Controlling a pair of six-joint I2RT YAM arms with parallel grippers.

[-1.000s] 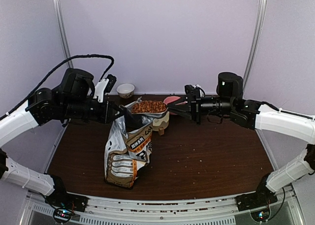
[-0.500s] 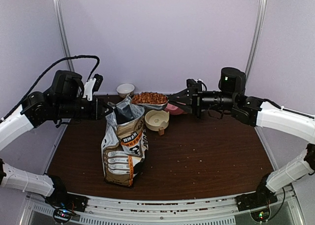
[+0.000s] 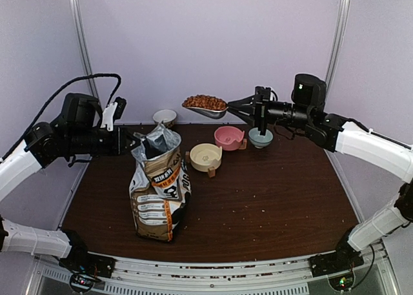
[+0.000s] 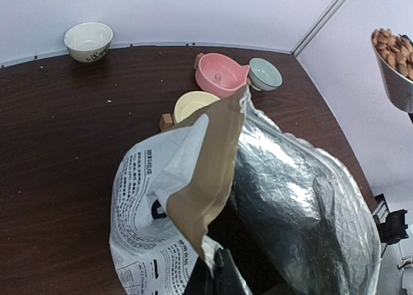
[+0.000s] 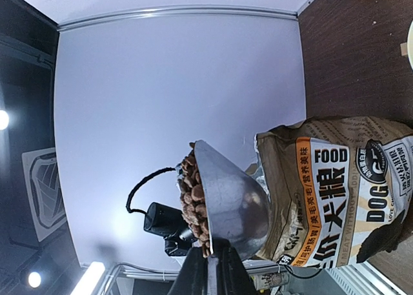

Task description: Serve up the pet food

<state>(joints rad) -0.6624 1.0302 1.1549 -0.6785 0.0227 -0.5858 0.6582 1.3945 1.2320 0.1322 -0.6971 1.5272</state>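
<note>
One heaped load of pet food sits in the silver scoop, held high in the air above the far edge of the tabletop. The right gripper has its fingers closed tight on the scoop's handle and carries the bowl of the scoop roughly level, with the kibble piled above the rim. A second ago the scoop was low, just at the mouth of the bag. It has since risen clear of the bag and drawn back towards the far edge.

The left gripper is clamped shut on the bag's opened top edge. It has pulled the bag a little towards the left edge, so the bag stands more upright with its foil mouth gaping.

Three dishes lie under and beside the scoop's path: a cream bowl just beside the bag, a pink bowl behind it, and a pale blue bowl next to that. A white bowl stands apart at the far edge. None shows kibble inside.

Scooping looks finished. What remains is probably to carry the load over one dish and tip it, and the brimming heap could spill on the way.
</note>
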